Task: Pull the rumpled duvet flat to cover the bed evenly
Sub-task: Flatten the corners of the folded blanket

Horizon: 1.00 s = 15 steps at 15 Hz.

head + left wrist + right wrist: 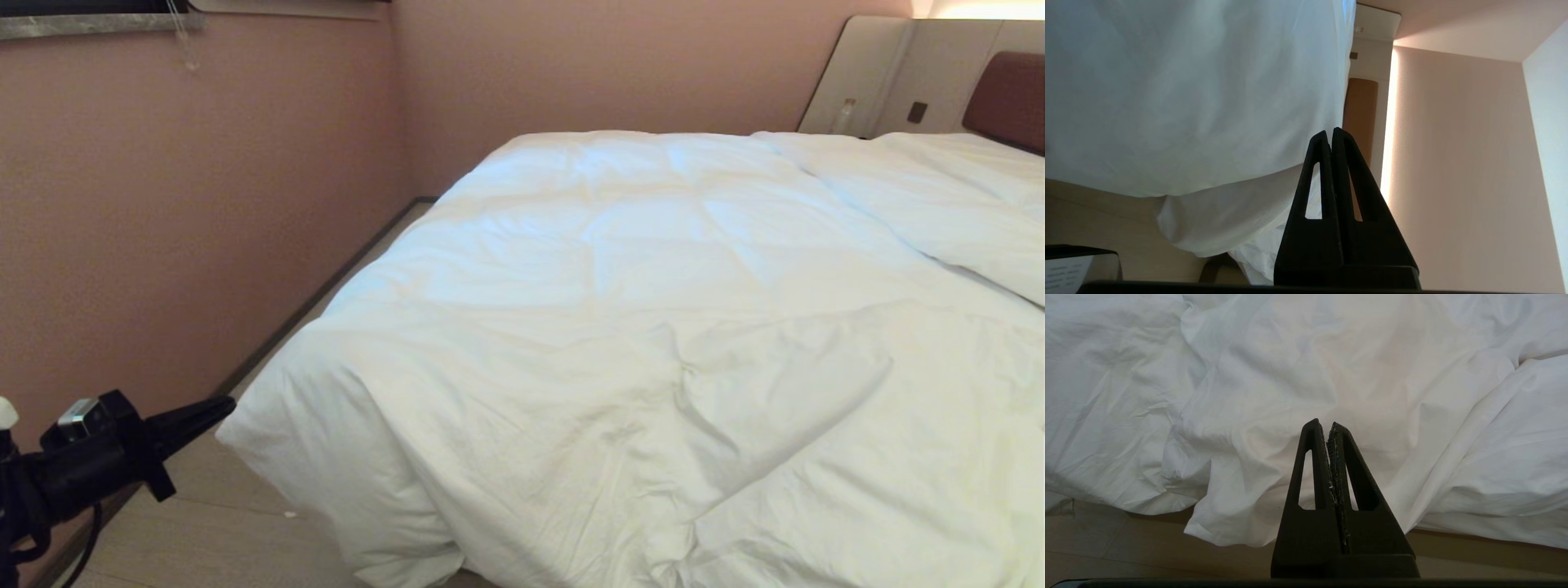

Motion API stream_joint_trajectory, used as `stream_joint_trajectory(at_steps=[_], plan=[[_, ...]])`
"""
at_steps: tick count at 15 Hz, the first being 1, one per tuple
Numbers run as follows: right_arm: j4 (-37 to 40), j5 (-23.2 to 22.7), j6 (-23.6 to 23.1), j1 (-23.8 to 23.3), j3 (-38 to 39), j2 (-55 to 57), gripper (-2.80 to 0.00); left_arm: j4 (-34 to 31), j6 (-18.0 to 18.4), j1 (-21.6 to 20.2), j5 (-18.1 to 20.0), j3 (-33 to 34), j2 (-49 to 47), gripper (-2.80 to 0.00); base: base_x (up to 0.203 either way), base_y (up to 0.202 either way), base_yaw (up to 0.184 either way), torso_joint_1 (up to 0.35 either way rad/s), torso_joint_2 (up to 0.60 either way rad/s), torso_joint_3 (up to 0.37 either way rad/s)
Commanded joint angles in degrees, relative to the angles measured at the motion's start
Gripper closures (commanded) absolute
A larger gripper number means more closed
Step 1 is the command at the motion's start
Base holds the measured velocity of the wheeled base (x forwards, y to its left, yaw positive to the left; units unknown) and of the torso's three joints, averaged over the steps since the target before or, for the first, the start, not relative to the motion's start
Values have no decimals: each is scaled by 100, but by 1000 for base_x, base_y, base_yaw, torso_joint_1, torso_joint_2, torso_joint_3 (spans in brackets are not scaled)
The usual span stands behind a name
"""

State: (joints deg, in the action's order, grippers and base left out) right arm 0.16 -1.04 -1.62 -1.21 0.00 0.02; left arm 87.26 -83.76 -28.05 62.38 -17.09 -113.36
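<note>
Two black grippers show, both clenched on nothing. Nearest, at the lower left of the head view, the left gripper (224, 406) reaches in over the pale floor (204, 531), its tips pressed together and pointing toward the near left corner of the duvet (637, 327), just short of it and not touching the cloth. Its own wrist view shows the fingers (1327, 141) closed flat against each other, with white fabric hanging beyond them. The right gripper (1326, 425) does not appear in the head view; its wrist view has it pinched shut and empty, aimed at creased white cloth that droops to the floor.

Past the left gripper, the duvet lies spread over the bed (939, 188), its near corner bulging over the edge toward the floor, with wrinkles and a fold across the near part and faint quilted squares further on. Along the left runs a pink wall (163, 204). Farthest off stand the beige panel (865, 73) and the brown headboard (1012, 98).
</note>
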Motion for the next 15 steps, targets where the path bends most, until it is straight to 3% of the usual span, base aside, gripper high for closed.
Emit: stream_joint_trajectory(at_steps=[1,2,3,5,12,15], plan=[[2,-2,-5,-2,0,-2,0,196,-25,62,20,-31,-20,0,0,0,0,0,0,0],[2,-2,-5,-2,0,-2,0,220,71,46,20,-66,-37,-280,0,0,0,0,0,0],[2,-2,-5,-2,0,-2,0,249,167,14,20,-72,-37,-280,0,0,0,0,0,0],[2,-2,-5,-2,0,-2,0,234,906,-51,22,-13,-19,-280,0,0,0,0,0,0],[2,-2,-5,-6,0,-2,0,261,2214,-60,25,562,704,-280,0,0,0,0,0,0],[2,-2,-5,-2,0,-2,0,256,4011,-60,25,802,741,-280,0,0,0,0,0,0]])
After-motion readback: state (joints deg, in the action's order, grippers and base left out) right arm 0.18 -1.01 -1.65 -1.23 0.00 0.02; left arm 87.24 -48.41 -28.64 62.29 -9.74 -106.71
